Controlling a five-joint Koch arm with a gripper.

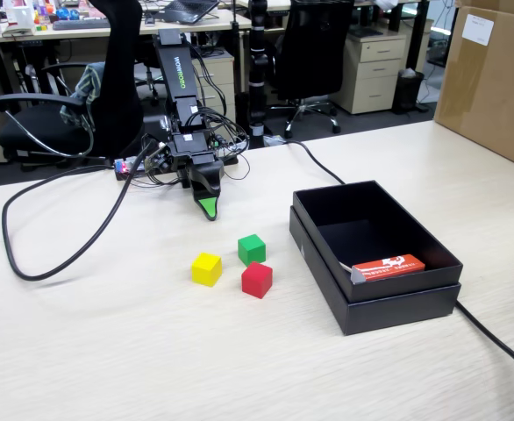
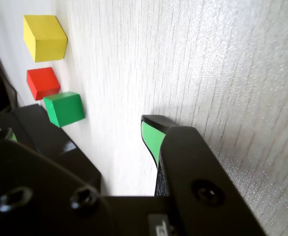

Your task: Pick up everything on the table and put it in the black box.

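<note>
Three small cubes lie close together on the beige table [image 1: 108, 351]: yellow [image 1: 206, 269], green [image 1: 252, 249] and red [image 1: 257, 280]. The black box [image 1: 397, 307] stands just right of them in the fixed view. My gripper [image 1: 208, 207] hangs low over the table behind the cubes, a short way from the green one, open and holding nothing. The wrist view shows bare table [image 2: 208, 59] between the two jaws of the gripper [image 2: 85, 130]. Beyond them are the green cube [image 2: 64, 108], the red cube [image 2: 43, 82] and the yellow cube [image 2: 45, 37].
A flat red-orange packet [image 1: 389, 267] lies inside the box. A brown cardboard carton [image 1: 494, 83] stands at the back right. Black cables loop over the table at the left [image 1: 55, 254] and run past the box at the right [image 1: 494, 342]. Office chairs stand behind the table.
</note>
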